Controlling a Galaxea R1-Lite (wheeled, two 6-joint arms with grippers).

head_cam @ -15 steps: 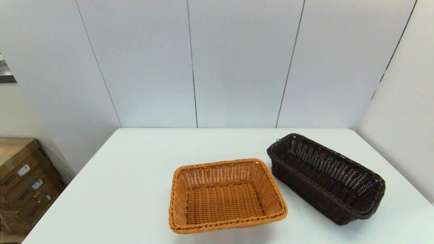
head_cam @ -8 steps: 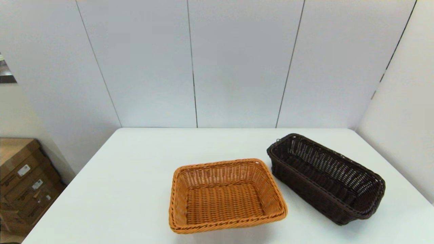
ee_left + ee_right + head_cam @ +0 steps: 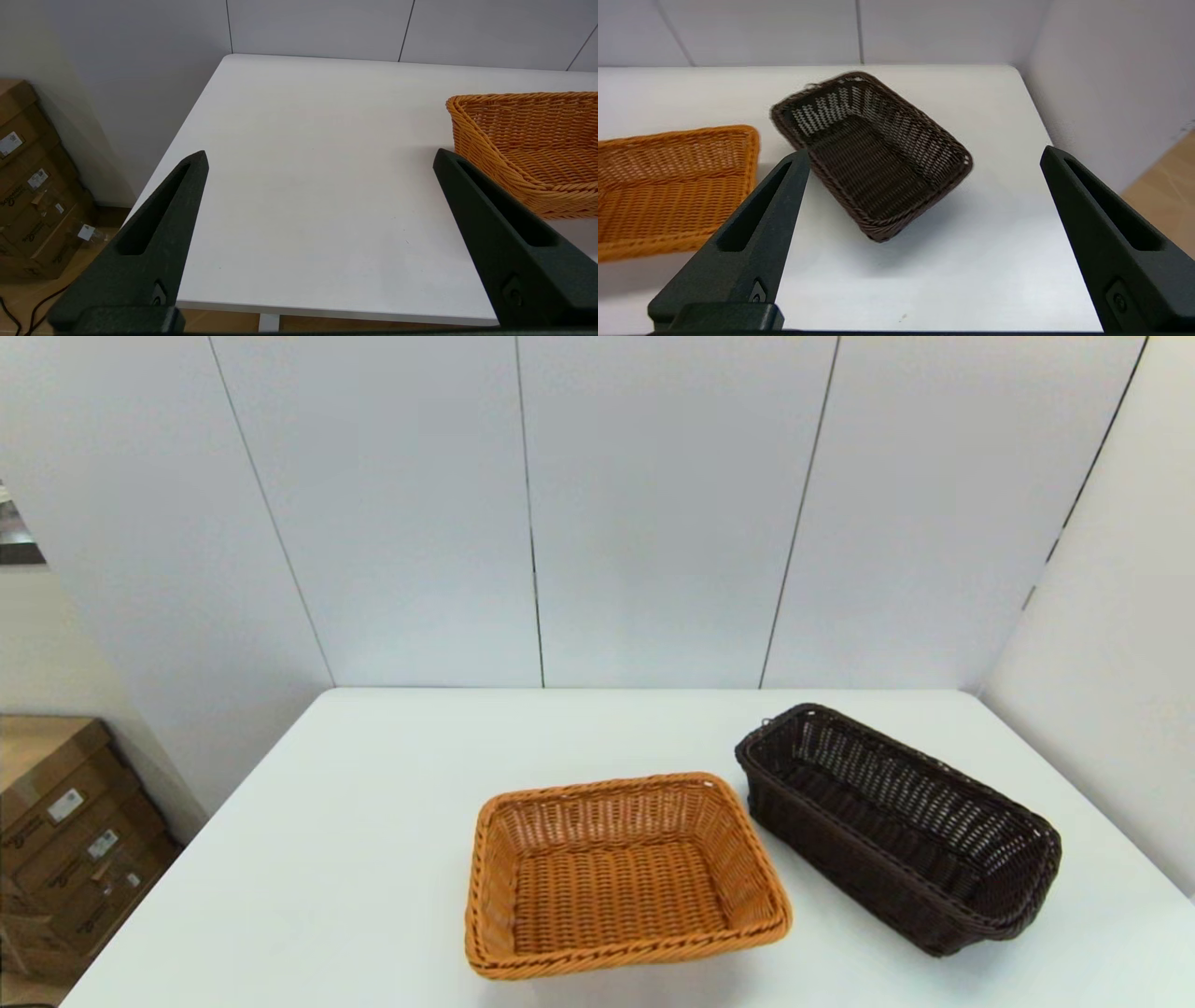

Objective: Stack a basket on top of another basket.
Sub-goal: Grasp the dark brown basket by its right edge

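While both sets of jaws stand wide open and empty short of the counter (image 3: pixel 373 821), a careless grip on the dark basket (image 3: pixel 896 826), lying skewed beside the orange basket (image 3: pixel 624 873), could seat it crooked.

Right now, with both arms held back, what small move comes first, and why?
Probably advance the open right gripper toward the dark brown basket. It sits apart on the table, beside the orange basket; the open left gripper faces bare table.
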